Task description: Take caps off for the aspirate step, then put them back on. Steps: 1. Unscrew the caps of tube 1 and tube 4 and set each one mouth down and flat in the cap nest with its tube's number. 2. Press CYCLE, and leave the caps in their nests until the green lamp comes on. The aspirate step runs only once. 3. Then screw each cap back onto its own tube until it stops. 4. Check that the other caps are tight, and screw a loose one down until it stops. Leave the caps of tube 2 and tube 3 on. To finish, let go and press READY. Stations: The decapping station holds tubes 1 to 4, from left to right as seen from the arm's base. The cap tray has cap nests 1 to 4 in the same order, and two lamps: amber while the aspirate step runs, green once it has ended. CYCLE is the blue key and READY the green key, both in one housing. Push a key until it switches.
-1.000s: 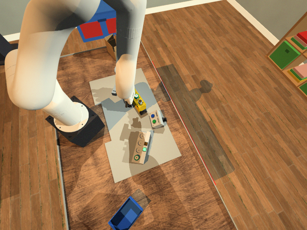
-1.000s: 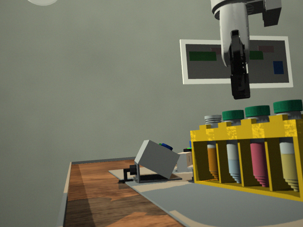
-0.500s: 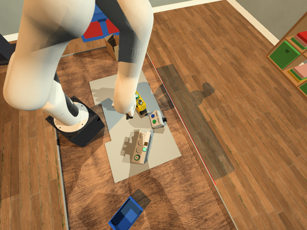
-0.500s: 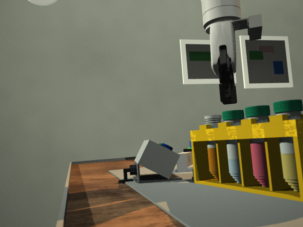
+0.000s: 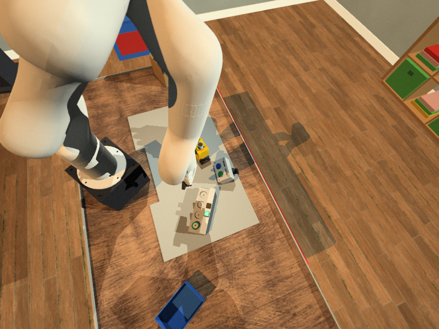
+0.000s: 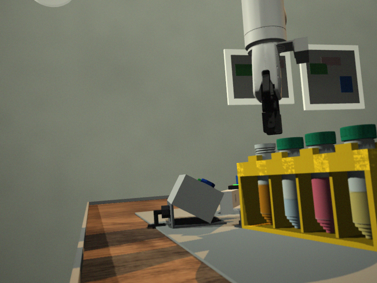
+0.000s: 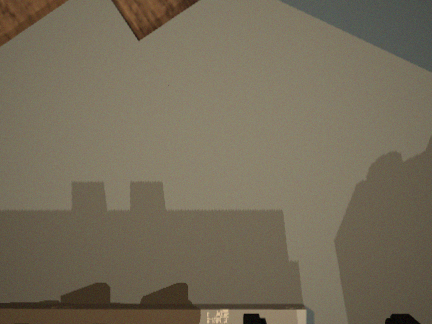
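The yellow rack (image 5: 202, 152) (image 6: 304, 163) holds four tubes. The end tube (image 5: 200, 145) (image 6: 264, 148) nearest the keys has no cap and its thread is bare. The other three carry green caps (image 6: 290, 143). One green cap (image 5: 194, 224) lies in the end nest of the cap tray (image 5: 202, 231) farthest from the rack. The tray's green lamp (image 5: 206, 214) is lit. My gripper (image 5: 185, 184) (image 6: 272, 125) (image 7: 328, 318) is open and empty. It hangs in the air between the rack and the tray, above tube height. The tray's edge (image 7: 100, 316) shows at the bottom of the wrist view.
The grey key housing (image 5: 226, 175) (image 6: 194, 198) with the blue key (image 5: 218, 165) (image 6: 208, 182) and green key (image 5: 220, 173) stands beside the rack. All stand on a grey mat (image 5: 230, 212) (image 6: 274, 252) (image 7: 200, 125). A blue bin (image 5: 180, 306) sits near the table's front.
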Action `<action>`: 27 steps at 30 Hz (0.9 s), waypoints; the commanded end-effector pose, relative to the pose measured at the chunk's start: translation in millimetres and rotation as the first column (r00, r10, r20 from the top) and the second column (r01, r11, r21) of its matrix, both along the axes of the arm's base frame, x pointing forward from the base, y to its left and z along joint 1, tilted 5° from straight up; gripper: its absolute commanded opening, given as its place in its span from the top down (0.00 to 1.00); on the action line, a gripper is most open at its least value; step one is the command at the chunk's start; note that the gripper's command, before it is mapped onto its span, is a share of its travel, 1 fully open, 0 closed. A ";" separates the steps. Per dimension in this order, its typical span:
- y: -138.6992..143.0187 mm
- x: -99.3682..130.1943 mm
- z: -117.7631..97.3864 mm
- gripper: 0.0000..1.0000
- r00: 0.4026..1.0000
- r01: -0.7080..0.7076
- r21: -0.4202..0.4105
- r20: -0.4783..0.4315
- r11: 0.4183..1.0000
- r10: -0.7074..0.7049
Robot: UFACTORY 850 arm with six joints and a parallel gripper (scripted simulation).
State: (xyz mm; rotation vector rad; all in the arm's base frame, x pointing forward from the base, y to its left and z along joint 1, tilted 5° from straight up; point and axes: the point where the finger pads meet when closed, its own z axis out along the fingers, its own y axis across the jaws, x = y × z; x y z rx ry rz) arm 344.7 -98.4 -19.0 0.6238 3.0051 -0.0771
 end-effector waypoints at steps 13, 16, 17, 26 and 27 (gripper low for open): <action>-94.7 -4.4 6.1 0.54 1.000 -0.002 -0.002 -0.002 1.000 0.002; -111.3 -5.4 7.1 0.54 1.000 -0.002 -0.002 -0.002 1.000 0.002; -119.6 -5.9 7.6 0.54 1.000 -0.002 -0.002 -0.002 1.000 0.002; -161.2 -8.4 10.3 0.54 1.000 -0.002 -0.002 -0.002 1.000 0.002; -169.5 -8.9 10.8 0.54 1.000 -0.002 -0.002 -0.002 1.000 0.002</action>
